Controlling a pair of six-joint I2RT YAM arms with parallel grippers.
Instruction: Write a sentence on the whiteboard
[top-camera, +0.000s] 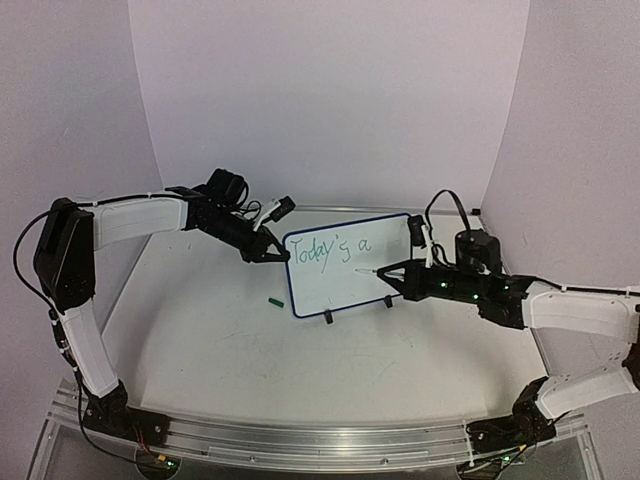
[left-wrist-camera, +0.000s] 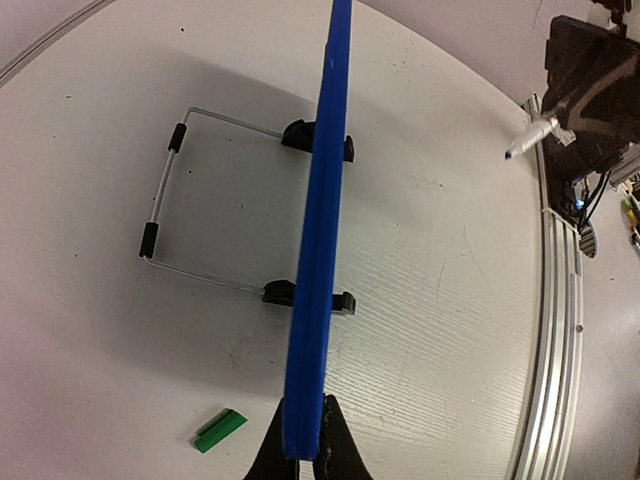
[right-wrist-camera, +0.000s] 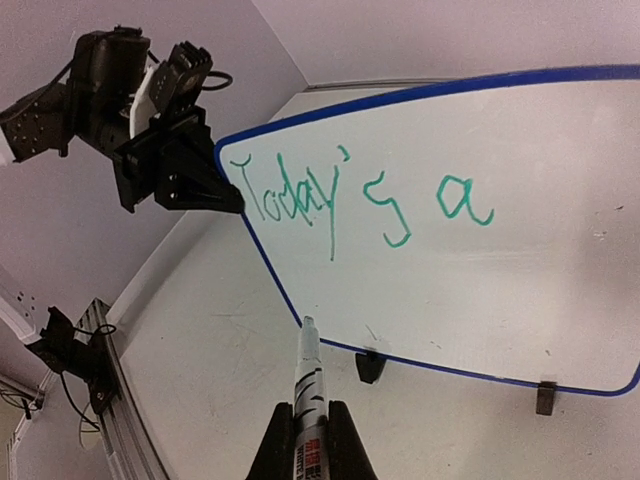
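The whiteboard (top-camera: 350, 285) stands upright on its wire stand at mid-table, blue border all round. Green words of the sentence (top-camera: 330, 250) read "Today's a" on one line, also plain in the right wrist view as the sentence (right-wrist-camera: 360, 195) on the whiteboard (right-wrist-camera: 520, 290). My left gripper (top-camera: 272, 250) is shut on the board's left edge; its wrist view shows the blue edge (left-wrist-camera: 320, 200) pinched in that gripper (left-wrist-camera: 303, 455). My right gripper (top-camera: 395, 275) is shut on a marker (right-wrist-camera: 305, 380), uncapped. The marker's tip points at the board's lower left and hangs clear of its face.
A green marker cap (top-camera: 275, 299) lies on the table left of the board, near my left fingers (left-wrist-camera: 219, 430). The wire stand (left-wrist-camera: 160, 190) sticks out behind the board. An aluminium rail (top-camera: 320, 440) runs along the near edge. White walls enclose the back and sides.
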